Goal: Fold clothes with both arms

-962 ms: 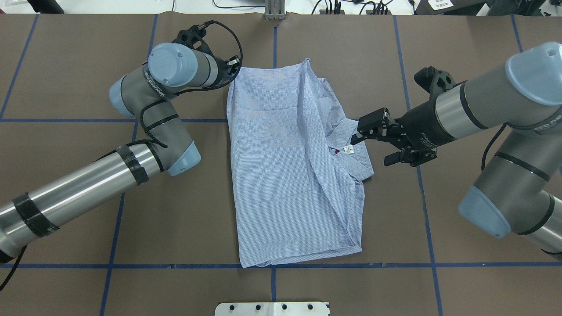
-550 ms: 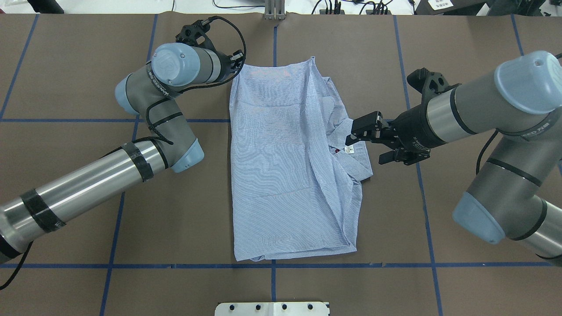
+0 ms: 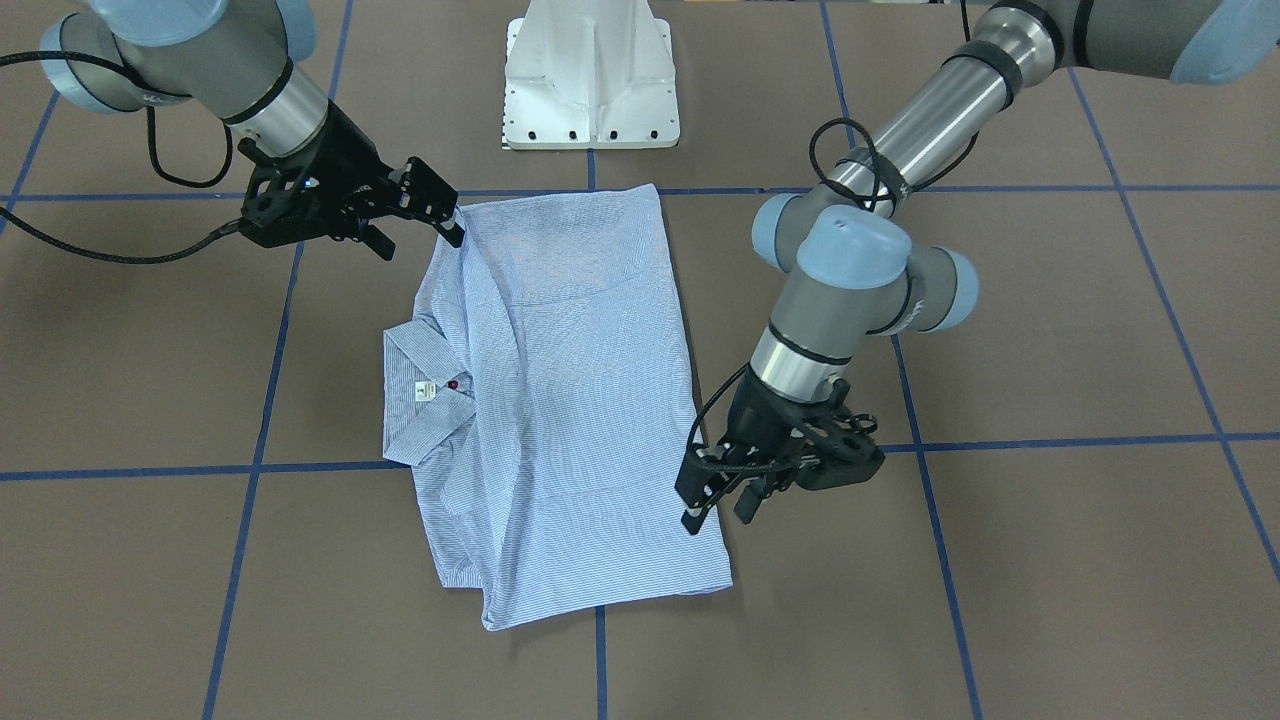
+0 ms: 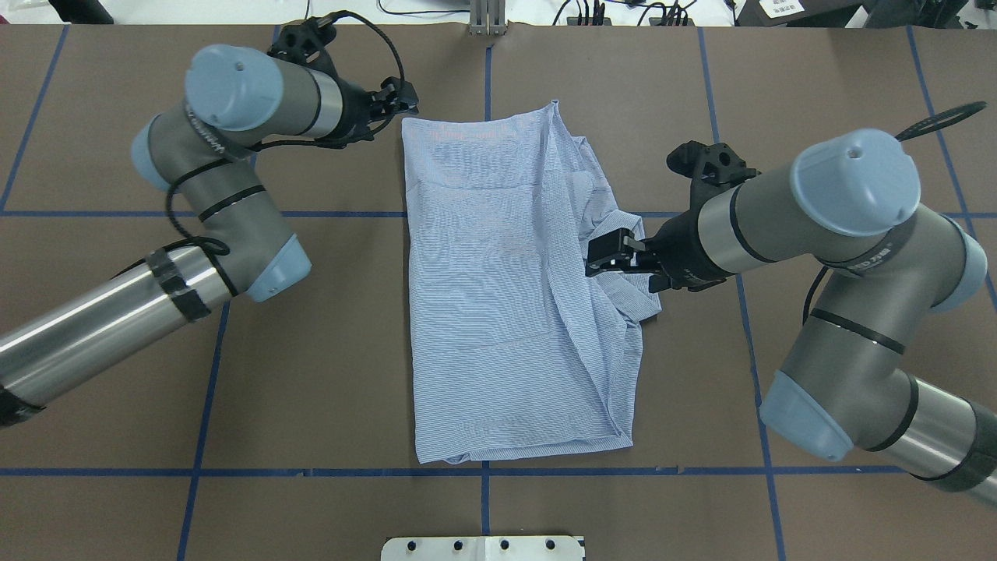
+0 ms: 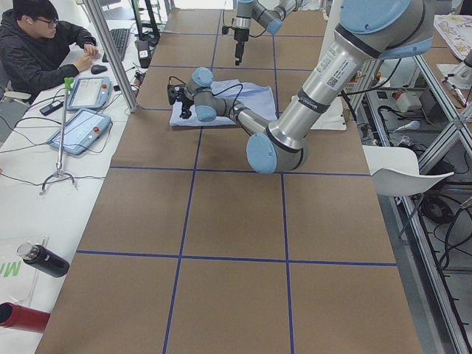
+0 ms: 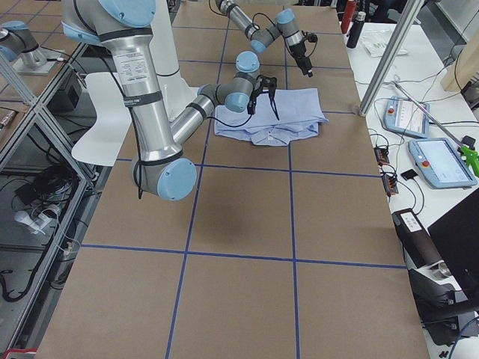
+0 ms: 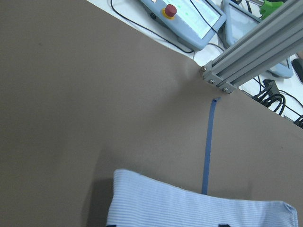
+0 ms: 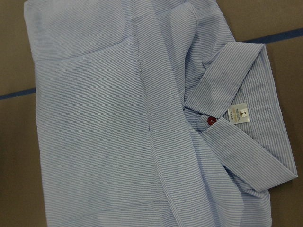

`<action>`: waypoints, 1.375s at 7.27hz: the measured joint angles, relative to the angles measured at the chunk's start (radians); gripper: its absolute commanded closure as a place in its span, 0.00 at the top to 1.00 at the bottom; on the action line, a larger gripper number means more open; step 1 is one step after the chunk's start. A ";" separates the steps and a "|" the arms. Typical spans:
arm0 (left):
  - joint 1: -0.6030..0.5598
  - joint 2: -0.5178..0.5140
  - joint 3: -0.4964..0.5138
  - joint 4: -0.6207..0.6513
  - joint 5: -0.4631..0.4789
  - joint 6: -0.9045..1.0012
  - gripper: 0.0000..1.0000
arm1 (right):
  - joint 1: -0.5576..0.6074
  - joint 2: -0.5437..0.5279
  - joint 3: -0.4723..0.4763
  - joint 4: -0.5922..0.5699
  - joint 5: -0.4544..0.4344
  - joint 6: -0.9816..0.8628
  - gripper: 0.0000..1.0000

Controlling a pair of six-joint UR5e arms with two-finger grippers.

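Note:
The light blue striped shirt (image 4: 498, 296) lies folded in a long rectangle on the brown table (image 4: 117, 156), its collar (image 4: 623, 226) on the right side. My left gripper (image 4: 397, 100) is open just off the shirt's far left corner, apart from the cloth. In the front-facing view its fingers (image 3: 693, 518) stand beside the shirt (image 3: 570, 400) edge. My right gripper (image 4: 623, 261) hovers open above the collar, holding nothing. The right wrist view looks down on the collar, white label (image 8: 242, 113) and red button (image 8: 211, 121). The left wrist view shows only the shirt's edge (image 7: 189, 208).
The white pedestal base (image 3: 590, 80) stands at the robot's side of the table. Blue tape lines (image 4: 483, 471) cross the brown surface. A person (image 5: 37, 44) sits at a side bench with teach pendants (image 5: 88, 92). An aluminium post (image 7: 251, 47) stands at the far edge.
The shirt slid a little toward the far edge. My left gripper then opened and rose off the far left corner. My right gripper moved left over the collar.

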State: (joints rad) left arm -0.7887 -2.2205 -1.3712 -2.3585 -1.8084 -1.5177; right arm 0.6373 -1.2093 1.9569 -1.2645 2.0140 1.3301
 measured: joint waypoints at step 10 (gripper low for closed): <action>-0.011 0.168 -0.213 0.087 -0.040 0.059 1.00 | -0.181 0.234 -0.248 -0.361 -0.270 -0.408 1.00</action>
State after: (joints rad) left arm -0.7993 -2.0525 -1.5847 -2.2718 -1.8488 -1.4588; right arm 0.4559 -0.9750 1.7092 -1.6254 1.7440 0.9226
